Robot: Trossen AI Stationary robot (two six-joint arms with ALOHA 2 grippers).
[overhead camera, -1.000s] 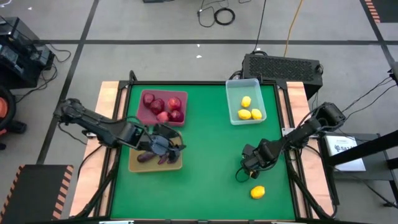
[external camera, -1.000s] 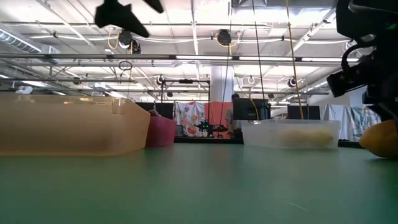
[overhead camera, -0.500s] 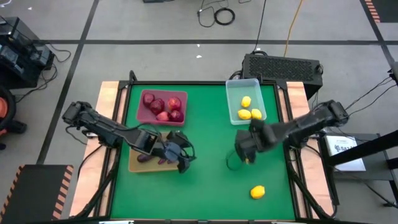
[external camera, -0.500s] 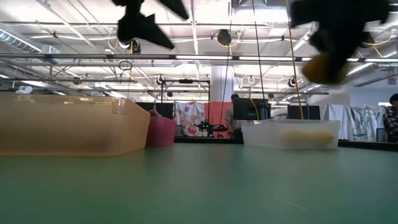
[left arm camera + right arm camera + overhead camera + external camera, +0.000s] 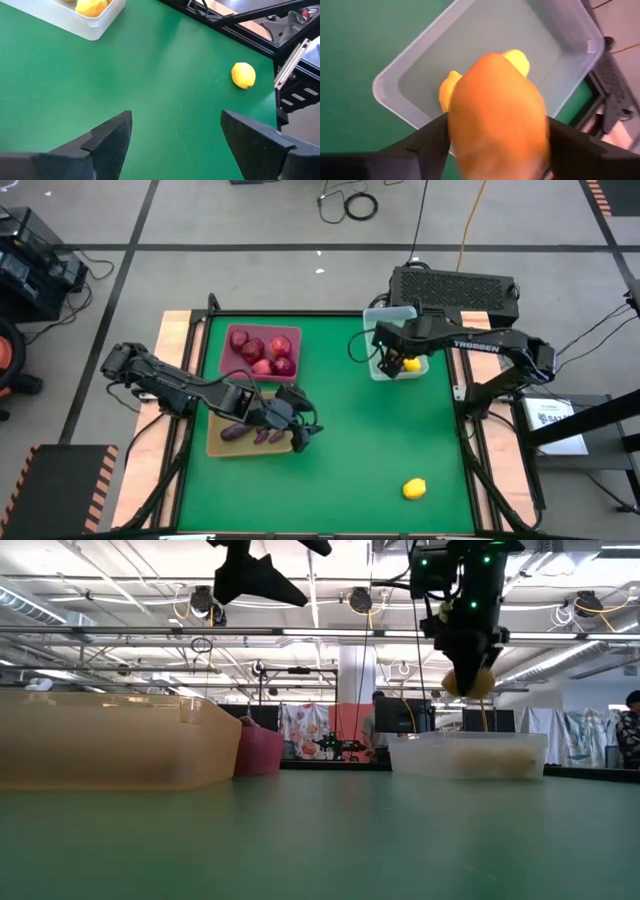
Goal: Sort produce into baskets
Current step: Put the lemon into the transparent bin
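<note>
Green felt covers the table point(image 5: 340, 440) I work over, seen from above with a grey floor around it and cables trailing off behind. Three containers sit on it. Near the far left corner I see the maroon tray point(image 5: 261, 352) holding dark red round fruits point(image 5: 252, 348). Just in front of it, along the left edge, lies the tan tray point(image 5: 222, 442) with dark purple eggplants point(image 5: 247, 434) in it. Near the far right corner stands the clear bin point(image 5: 377, 340), with yellow lemons point(image 5: 516, 58) lying inside.

My right gripper point(image 5: 392, 358) hangs above the clear bin. Its fingers are clamped on an orange-yellow lemon point(image 5: 496, 117), which fills most of the right wrist view, with the bin directly beneath. From table height I see this fruit point(image 5: 468, 681) held in the air above the bin point(image 5: 468, 755).

My left gripper point(image 5: 300, 432) hovers at the tan tray's right end, above the felt. Its two dark fingers point(image 5: 112, 137) stand wide apart with nothing between them.

One loose lemon point(image 5: 414, 489) rests alone on the felt toward the near right corner, well apart from every container. It also shows in the left wrist view point(image 5: 243, 75), beyond the spread fingers.
</note>
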